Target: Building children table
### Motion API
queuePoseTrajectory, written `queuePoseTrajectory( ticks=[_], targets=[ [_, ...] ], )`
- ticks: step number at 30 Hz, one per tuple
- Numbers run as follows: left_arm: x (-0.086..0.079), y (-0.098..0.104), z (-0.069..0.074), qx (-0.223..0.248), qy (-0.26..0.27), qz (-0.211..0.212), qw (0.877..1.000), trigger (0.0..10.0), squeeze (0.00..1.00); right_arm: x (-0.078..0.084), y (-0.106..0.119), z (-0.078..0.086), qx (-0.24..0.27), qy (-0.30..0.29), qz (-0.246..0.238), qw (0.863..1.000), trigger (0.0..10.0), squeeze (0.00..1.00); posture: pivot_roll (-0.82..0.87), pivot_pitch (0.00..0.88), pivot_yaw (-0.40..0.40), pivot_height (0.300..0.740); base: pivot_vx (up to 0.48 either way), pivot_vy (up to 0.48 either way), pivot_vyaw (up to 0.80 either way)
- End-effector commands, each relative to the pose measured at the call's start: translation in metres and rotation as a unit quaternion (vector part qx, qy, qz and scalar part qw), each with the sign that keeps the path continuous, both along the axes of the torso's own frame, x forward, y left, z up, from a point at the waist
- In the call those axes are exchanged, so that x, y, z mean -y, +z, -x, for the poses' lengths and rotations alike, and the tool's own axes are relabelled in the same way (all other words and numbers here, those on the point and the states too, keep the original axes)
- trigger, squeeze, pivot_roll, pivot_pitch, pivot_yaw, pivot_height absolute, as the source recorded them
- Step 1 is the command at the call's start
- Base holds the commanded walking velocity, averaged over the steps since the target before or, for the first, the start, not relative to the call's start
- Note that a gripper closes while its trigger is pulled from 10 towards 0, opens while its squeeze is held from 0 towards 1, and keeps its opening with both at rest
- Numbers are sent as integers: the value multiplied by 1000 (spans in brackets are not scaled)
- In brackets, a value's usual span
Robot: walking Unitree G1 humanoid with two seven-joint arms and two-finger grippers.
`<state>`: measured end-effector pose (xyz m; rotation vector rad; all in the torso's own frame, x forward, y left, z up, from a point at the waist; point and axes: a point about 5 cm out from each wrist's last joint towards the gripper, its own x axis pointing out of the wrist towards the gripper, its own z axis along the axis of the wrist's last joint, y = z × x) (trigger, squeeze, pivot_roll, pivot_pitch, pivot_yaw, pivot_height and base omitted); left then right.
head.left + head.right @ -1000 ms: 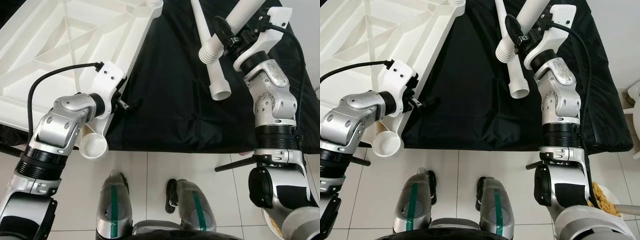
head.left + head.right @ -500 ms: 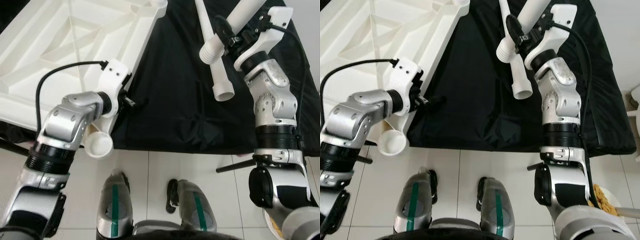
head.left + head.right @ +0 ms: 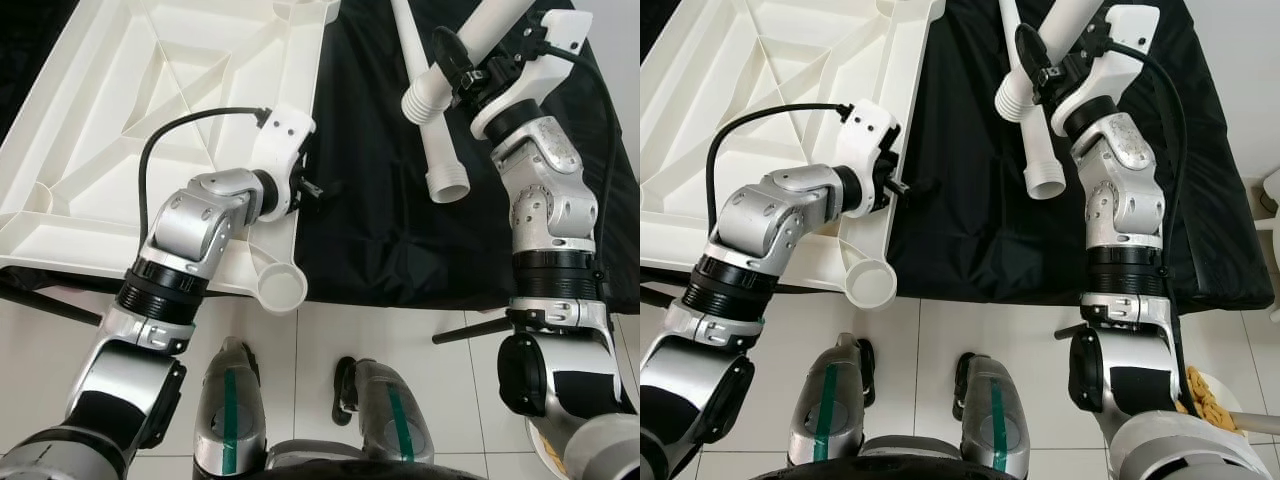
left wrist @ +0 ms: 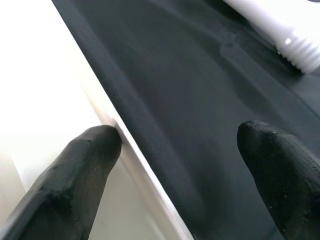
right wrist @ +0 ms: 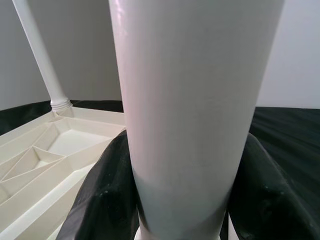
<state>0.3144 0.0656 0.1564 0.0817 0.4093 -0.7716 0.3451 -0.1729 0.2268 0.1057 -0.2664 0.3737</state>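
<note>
Left eye view: the white tabletop (image 3: 150, 130) lies upside down, ribs showing, from about 9 to 11 o'clock, resting partly on the black cloth (image 3: 380, 200). One leg already stands in the far corner socket (image 3: 305, 10) at 12 o'clock, seen upright in the right wrist view as a fitted leg (image 5: 42, 60). The near corner socket (image 3: 280, 290), at about 7 o'clock, is bare, its round mouth open over the floor tiles (image 3: 320, 340). Another spare leg (image 3: 430, 120) lies loose on the cloth at 1 o'clock. So the build looks early: one leg fitted, several sockets left.

The left gripper (image 3: 305, 185) reaches across the tabletop's right rim, elbow bent and forearm angled inward. Its fingers are spread, one fingertip (image 4: 95, 150) pressed against the rim's edge, the other over the cloth, grasping nothing.

The right gripper (image 3: 465, 70) is raised at 1 o'clock, forearm near vertical, clenched around a held leg (image 3: 480, 40), threaded end pointing down and to the left. Next, I judge, it goes to a free socket.
</note>
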Motion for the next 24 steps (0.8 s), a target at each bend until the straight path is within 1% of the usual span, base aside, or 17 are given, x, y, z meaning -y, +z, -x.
queuePoseTrajectory(
  ticks=[1,3,4,5,7,8,9,10,11,12,14,16,17,18,20,22,24],
  targets=[
    [2,3,-3,10,8,1,1000,10000,0,4,1,2,3,-6,-1,1000,10000,0,27,51,-19,740,0,0,0],
    [2,11,-8,34,17,9,999,10000,0,3,1,2,4,-6,-2,1000,10000,0,27,51,-16,740,0,0,0],
    [2,11,-8,34,17,9,999,10000,0,3,1,2,4,-6,-2,1000,10000,0,27,51,-16,740,0,0,0],
    [0,16,-9,50,20,10,999,10000,0,3,1,3,4,-6,-3,1000,10000,0,30,54,-16,740,0,0,0],
    [0,16,-9,50,20,10,999,10000,0,3,1,3,4,-6,-3,1000,10000,0,30,54,-16,740,0,0,0],
    [-6,22,-10,66,21,14,998,10000,0,3,1,3,4,-6,-3,1000,10000,0,30,57,-15,740,0,0,0],
    [-15,29,-10,88,21,11,996,10000,0,3,0,3,4,-6,-3,1000,10000,0,34,63,-14,740,0,0,0],
    [-15,29,-10,88,21,11,996,10000,0,3,0,3,4,-6,-3,1000,10000,0,34,63,-14,740,0,0,0],
    [-27,33,-9,100,17,-2,995,10000,0,3,0,4,4,-7,-4,1000,10000,0,38,69,-13,740,0,0,0],
    [-27,33,-9,100,17,-2,995,10000,0,3,0,4,4,-7,-4,1000,10000,0,38,69,-13,740,0,0,0],
    [-49,36,-2,117,-3,-38,992,10000,0,4,-1,4,3,-9,-4,1000,10000,0,46,76,-15,740,0,0,0],
    [-63,34,8,127,-34,-66,989,10000,0,5,-2,4,1,-11,-4,1000,10000,0,51,80,-18,740,0,0,0],
    [-63,34,8,127,-34,-66,989,10000,0,5,-2,4,1,-11,-4,1000,10000,0,51,80,-18,740,0,0,0],
    [-67,34,11,128,-44,-73,988,10000,0,5,-2,4,1,-11,-4,1000,10000,0,53,80,-19,740,0,0,0],
    [-76,33,23,136,-83,-89,983,10000,0,5,-2,3,0,-9,-4,1000,10000,0,59,83,-23,740,0,0,0],
    [-86,32,36,131,-119,-101,979,10000,0,4,-1,3,1,-8,-3,1000,10000,0,64,85,-25,740,0,0,0],
    [-86,32,36,131,-119,-101,979,10000,0,4,-1,3,1,-8,-3,1000,10000,0,64,85,-25,740,0,0,0]
  ],
)
